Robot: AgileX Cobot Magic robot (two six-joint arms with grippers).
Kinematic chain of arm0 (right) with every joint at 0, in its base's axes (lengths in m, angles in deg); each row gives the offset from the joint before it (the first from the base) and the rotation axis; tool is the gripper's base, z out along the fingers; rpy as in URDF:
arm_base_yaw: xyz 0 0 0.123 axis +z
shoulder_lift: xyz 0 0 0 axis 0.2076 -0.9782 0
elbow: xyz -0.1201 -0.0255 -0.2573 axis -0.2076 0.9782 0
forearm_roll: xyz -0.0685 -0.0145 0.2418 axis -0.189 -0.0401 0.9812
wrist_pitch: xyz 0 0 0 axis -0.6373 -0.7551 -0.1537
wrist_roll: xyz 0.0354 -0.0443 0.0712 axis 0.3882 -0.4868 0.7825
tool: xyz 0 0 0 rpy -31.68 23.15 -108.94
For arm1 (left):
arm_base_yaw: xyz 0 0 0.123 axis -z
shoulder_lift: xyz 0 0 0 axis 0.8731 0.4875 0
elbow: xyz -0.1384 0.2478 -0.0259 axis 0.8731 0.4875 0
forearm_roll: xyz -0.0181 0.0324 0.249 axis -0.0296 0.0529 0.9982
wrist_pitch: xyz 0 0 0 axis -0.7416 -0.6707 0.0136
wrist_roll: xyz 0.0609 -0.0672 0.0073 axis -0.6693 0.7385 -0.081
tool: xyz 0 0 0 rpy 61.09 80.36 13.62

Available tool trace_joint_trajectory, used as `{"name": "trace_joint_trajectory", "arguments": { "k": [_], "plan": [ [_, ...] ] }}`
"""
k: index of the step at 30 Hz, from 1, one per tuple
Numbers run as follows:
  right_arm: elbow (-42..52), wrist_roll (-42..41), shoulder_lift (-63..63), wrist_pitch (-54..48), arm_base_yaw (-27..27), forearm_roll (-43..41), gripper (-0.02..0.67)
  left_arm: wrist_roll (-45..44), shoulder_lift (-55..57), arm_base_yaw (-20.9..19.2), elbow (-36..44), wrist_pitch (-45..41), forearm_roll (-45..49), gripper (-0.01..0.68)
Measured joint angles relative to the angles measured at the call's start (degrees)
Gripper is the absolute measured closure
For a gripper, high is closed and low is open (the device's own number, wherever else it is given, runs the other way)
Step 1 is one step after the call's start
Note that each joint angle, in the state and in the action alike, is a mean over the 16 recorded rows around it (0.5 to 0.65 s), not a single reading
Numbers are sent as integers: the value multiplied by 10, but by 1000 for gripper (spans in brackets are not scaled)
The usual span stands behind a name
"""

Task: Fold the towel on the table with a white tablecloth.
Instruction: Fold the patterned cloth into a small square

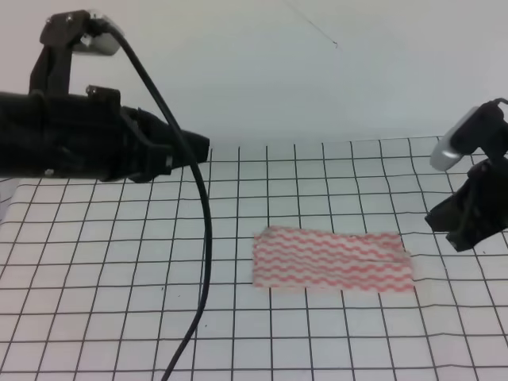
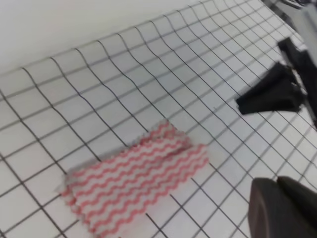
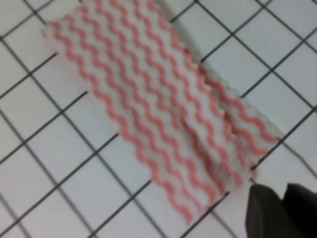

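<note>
Towel (image 1: 332,259) lies flat mid-table (image 1: 95,317) on the gridded white tablecloth (image 1: 317,171), between both arms. Judged thin, limp, light; best pinched at its rumpled right end. Left pincer (image 1: 198,151) and right pincer (image 1: 452,234) are clear of it; jaw state cannot be told

Left hand (image 1: 198,149): partly cut by the left edge in the high view; whether the fingers are apart cannot be told.
Left hand, wrist view: cut off at the lower right corner, blurred.
Right hand (image 1: 459,230): partly cut by the right edge; finger gap cannot be judged.
Right hand, wrist view: a blurred dark shape is cut by the bottom edge.
Towel (image 3: 158,109): stripes are softened by blur; layers cannot be counted.
Desk (image 1: 95,317): cut off at all sides but the far one.
</note>
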Motion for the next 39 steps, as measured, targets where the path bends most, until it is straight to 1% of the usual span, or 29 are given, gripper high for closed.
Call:
{"name": "trace_joint_trajectory", "arguments": {
  "k": [7,16,21,31,35,39],
  "plan": [
    [-55,-4,-75,18,3,-42,481,30,-57,0,54,10,41,673],
    [-129,-20,-165,1,3,-76,402,51,-127,0,149,77,72,673],
    [-168,-34,-205,-37,3,-84,393,49,-138,0,175,101,73,673],
    [-209,-72,-251,-103,5,-83,392,48,-139,0,179,107,72,673],
    [-212,-80,-263,-109,14,-89,393,48,-139,0,179,106,72,673],
    [-212,-71,-273,-99,28,-108,392,47,-139,0,179,106,73,673]
  ]
}}
